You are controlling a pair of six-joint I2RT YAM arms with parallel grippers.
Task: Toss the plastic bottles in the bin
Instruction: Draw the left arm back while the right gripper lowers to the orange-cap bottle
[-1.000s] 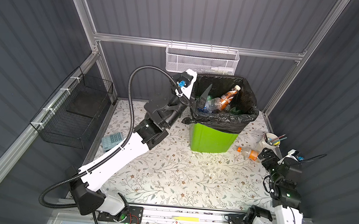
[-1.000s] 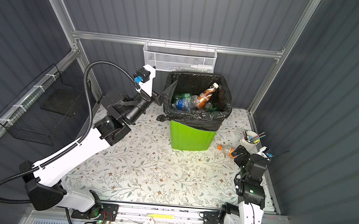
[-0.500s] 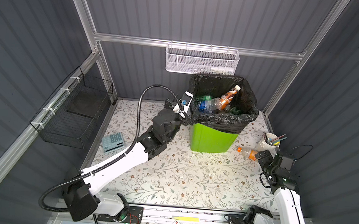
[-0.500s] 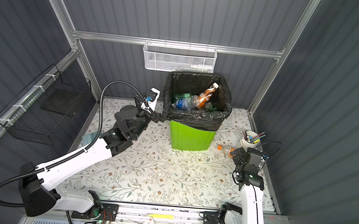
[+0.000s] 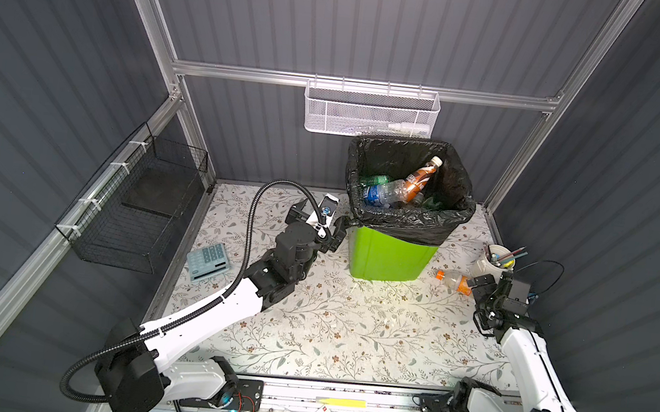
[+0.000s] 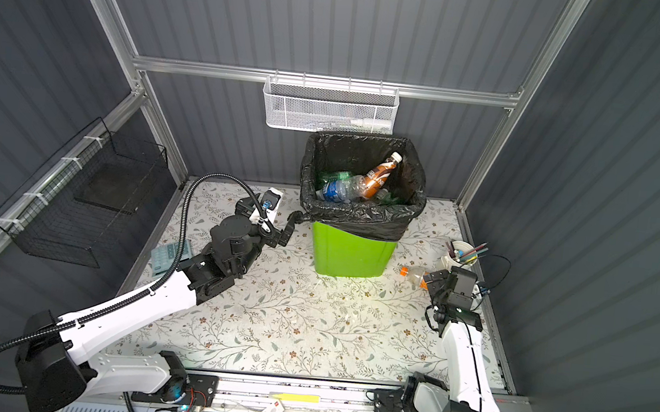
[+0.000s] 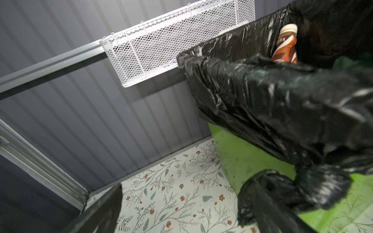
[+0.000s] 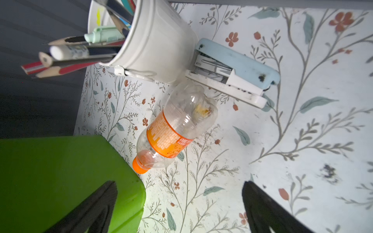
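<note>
bottle (image 8: 175,125) between bin (image 8: 125,167) edge and cup (image 8: 161,40), right hand (image 8: 178,184) spread nearby

We see the left gripper (image 5: 318,224) drop from the rim of the bin (image 5: 389,259) to low beside it; the right gripper (image 8: 179,187) now seems closer to the orange-capped bottle (image 8: 173,129).

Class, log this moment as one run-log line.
left gripper open, empty, beside bin | right gripper open, empty, near orange-capped bottle lying by pencil cup | bin holds several bottles

Glossy, crinkled black bag (image 5: 410,224) (bin (image 5: 389,259): smooth green plastic).
</note>
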